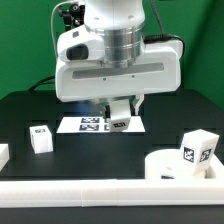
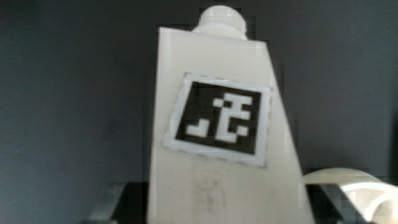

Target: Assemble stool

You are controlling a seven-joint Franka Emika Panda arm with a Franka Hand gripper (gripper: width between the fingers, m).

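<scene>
Pincer (image 1: 120,111) clamped on white stool leg (image 2: 217,120), low over marker board (image 1: 78,125) at bench (image 1: 30,112) middle, second leg (image 1: 41,139) on left, round seat (image 1: 168,166) near right, third leg (image 1: 197,150) in seat

3 legs (image 1: 40,138) prob., 1 seat (image 1: 160,166), 1 marker board (image 1: 70,125)

Seat (image 1: 165,166): white round disc, exterior view's right. Tagged leg (image 1: 197,150): tilted, at seat. Second leg (image 1: 40,138): lying flat, left. Third leg (image 2: 217,110): pegged, clamped in tool (image 1: 120,110).
</scene>
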